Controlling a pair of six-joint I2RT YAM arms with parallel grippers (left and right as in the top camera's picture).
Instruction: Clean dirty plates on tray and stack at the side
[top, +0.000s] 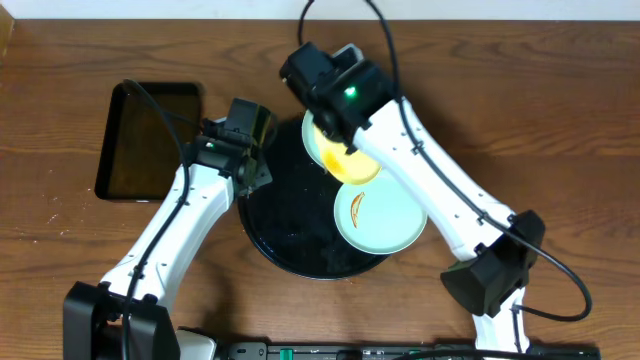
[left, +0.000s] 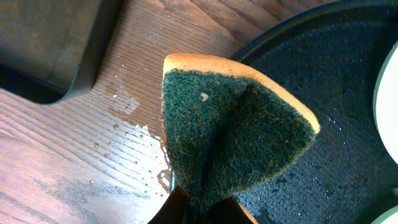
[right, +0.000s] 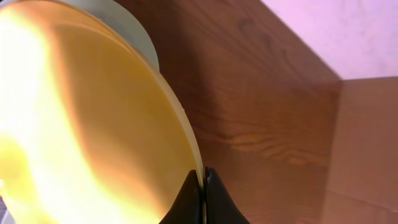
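The large round black tray (top: 290, 240) lies mid-table. A mint-blue plate (top: 385, 215) with an orange-brown smear rests on the tray's right side. My right gripper (top: 335, 135) is shut on the rim of the pale yellow plate (top: 350, 162), holding it tilted above the tray's far edge; in the right wrist view (right: 202, 177) the jaws pinch that plate (right: 81, 137). A second pale plate (top: 312, 135) peeks out under it. My left gripper (top: 255, 160) is shut on a green-and-yellow sponge (left: 230, 130), over the tray's left rim (left: 298, 37).
A smaller rectangular black tray (top: 150, 140) sits at the far left. Water drops (left: 130, 155) wet the wood beside the round tray. A cable loops from the right gripper back along the right arm.
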